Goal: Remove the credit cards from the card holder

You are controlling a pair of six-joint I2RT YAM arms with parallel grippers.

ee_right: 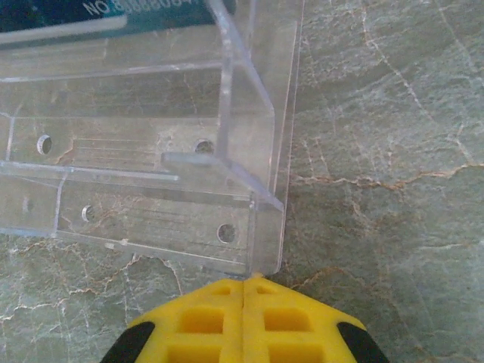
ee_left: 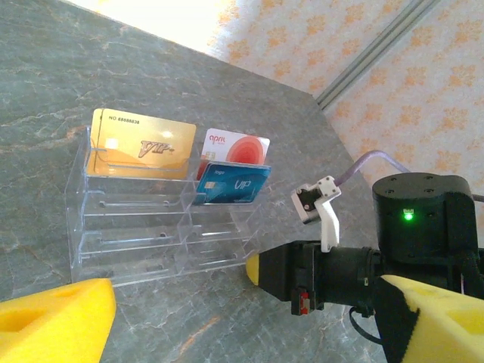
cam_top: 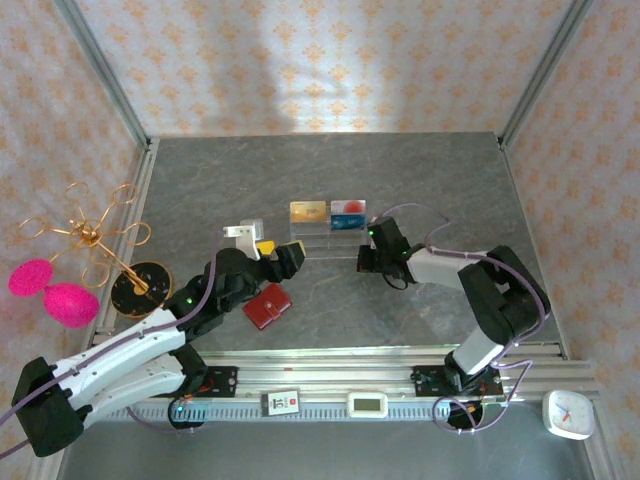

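The dark red card holder lies closed on the table. It sits just near of my left gripper and is not held. The credit cards are in plain view. In the left wrist view my left gripper is open, with its yellow fingers wide apart and nothing between them. It faces the clear acrylic stand. My right gripper is shut and empty. Its yellow fingertips touch the stand's near right corner, and its tip is also seen in the left wrist view.
The acrylic stand holds a gold card, a red-and-white card and a blue card. A gold wire ornament on a black disc and pink balls stand at the left. A white clock sits at the front right.
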